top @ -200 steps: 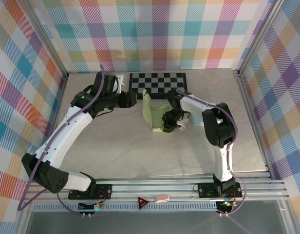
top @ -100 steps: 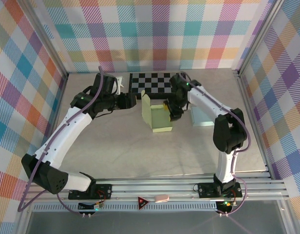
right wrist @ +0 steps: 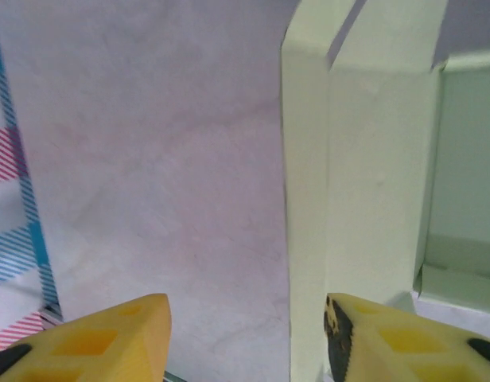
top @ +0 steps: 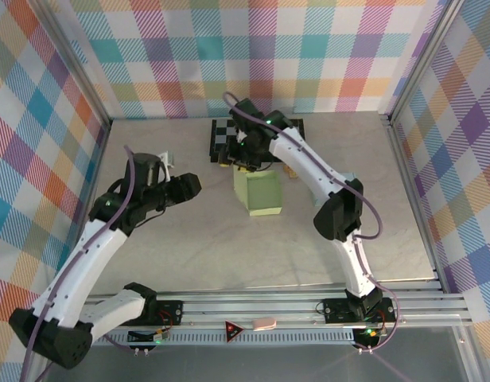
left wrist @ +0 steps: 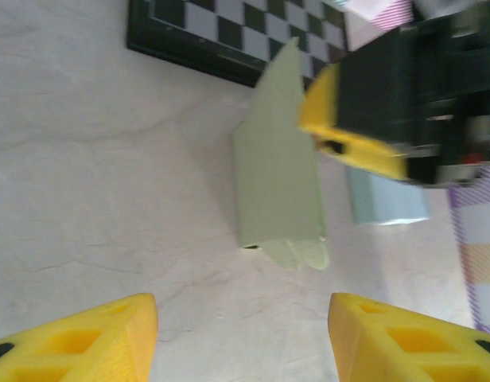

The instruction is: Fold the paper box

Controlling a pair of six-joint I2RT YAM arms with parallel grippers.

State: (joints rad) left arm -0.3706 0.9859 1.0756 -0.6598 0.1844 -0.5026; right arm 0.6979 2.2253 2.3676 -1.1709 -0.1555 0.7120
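**Inspector:** Report, nearest item first.

**Operator:** Nearest to me, the left end effector (top: 187, 185) hangs over the desk (top: 197, 255). Its fingers are apart with nothing between them, and it is well short of the work. Beyond it, mid-desk, lies the paper box (top: 263, 193). It is pale green card with the base down flat, at least one wall panel raised and small tabs showing at its near end.

**Inspector:** And the right side?

**Operator:** The right end effector (top: 231, 157) sits at the box's far-left corner, just beside the checkerboard (top: 297, 126). Its fingers are also apart and grip nothing. One fingertip (right wrist: 344, 322) lies close against the raised panel. I cannot tell whether it touches, as the wrist view is too tight.

**Inspector:** Handling?

**Operator:** I judge the card light and thin. It would likely slide on the smooth desk if pushed without a counter-hold, and crease wherever it is pinched hard. I would take hold at a panel's free edge, close to the fold line, and steady the base with the other arm.
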